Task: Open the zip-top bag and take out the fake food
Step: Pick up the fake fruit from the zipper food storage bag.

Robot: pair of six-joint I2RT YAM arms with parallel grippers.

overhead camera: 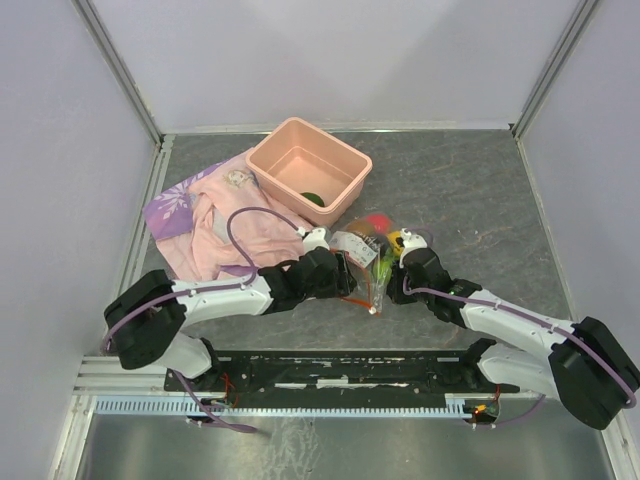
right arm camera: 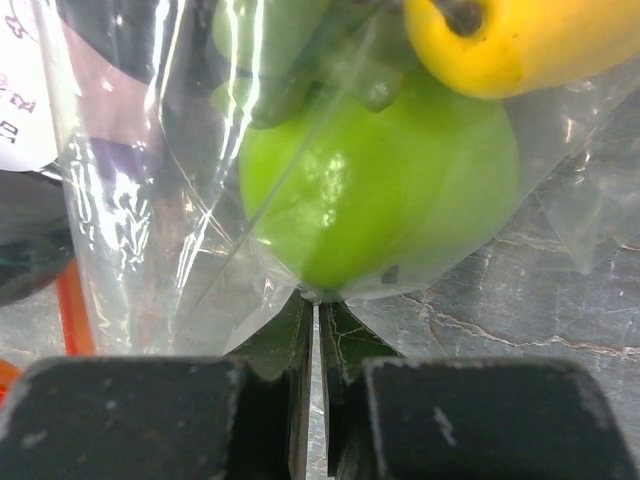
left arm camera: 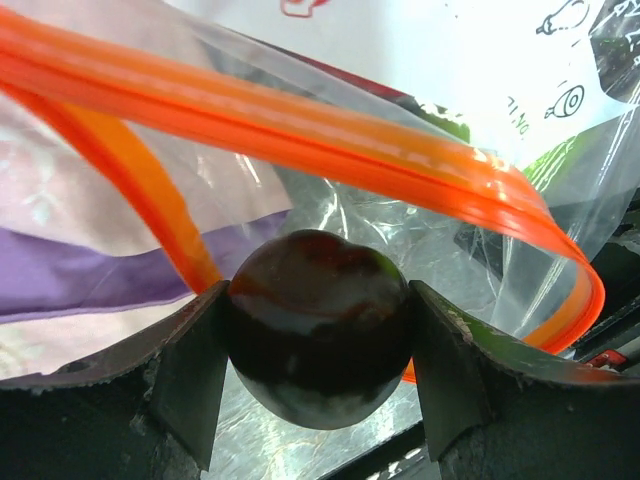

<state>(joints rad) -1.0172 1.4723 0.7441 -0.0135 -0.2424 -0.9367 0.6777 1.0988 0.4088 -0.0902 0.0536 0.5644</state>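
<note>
The clear zip-top bag (overhead camera: pixel 368 262) with its orange zip strip (left arm camera: pixel 330 135) lies on the table centre between my grippers. Its mouth is open in the left wrist view. My left gripper (overhead camera: pixel 345 275) is shut on a dark purple-brown fake fruit (left arm camera: pixel 318 325) at the bag's mouth. My right gripper (overhead camera: pixel 395 283) is shut on a fold of the bag's plastic (right arm camera: pixel 318 300). Inside the bag are a green fruit (right arm camera: pixel 385 190) and a yellow one (right arm camera: pixel 520 40). Red and yellow pieces (overhead camera: pixel 380 222) show at the bag's far end.
A salmon-pink tub (overhead camera: pixel 308 168) stands behind the bag with a green piece (overhead camera: pixel 312 198) inside. A pink-and-purple cloth (overhead camera: pixel 205 215) lies at the left, under the left arm's cable. Metal frame walls bound the table.
</note>
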